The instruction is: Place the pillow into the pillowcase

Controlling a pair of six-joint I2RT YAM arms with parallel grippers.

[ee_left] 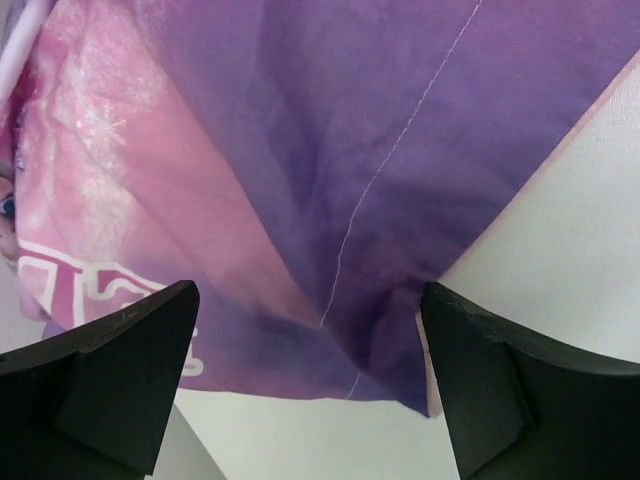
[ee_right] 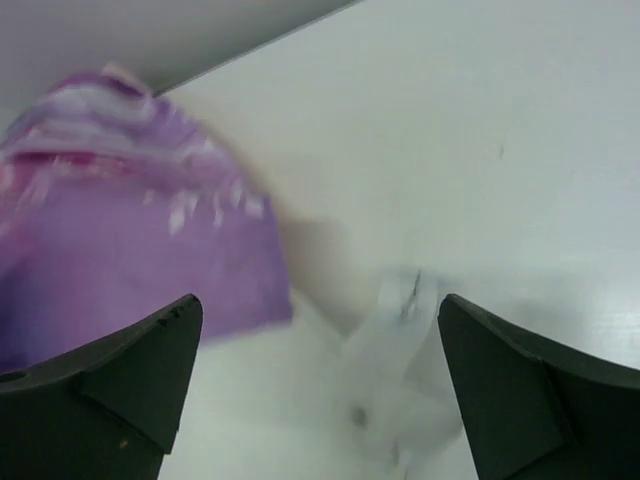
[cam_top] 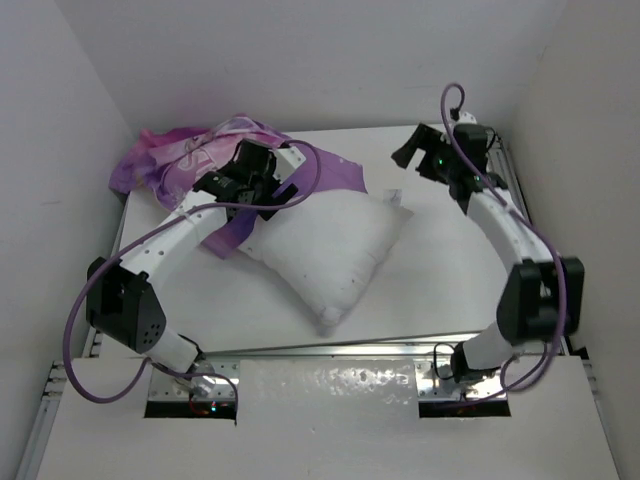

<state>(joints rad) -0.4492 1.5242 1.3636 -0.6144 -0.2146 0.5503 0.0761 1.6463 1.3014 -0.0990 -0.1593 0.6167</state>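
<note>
Pillow (cam_top: 335, 250): plump, plain white and rectangular. It lies flat in the middle, turned diagonally, with one corner pointing near and a small tag at its far-right corner.
Pillowcase (cam_top: 175, 160): thin, limp cloth, purple-magenta with pale pink patches and print. It is crumpled in a heap at the far left, and a purple flap stretches right over the pillow's far part.
Relation: touching; the pillow's far part is under the pillowcase's cloth.

Bright, even light, soft shadows; the pillowcase (ee_right: 140, 240) blurs in the right wrist view.
</note>
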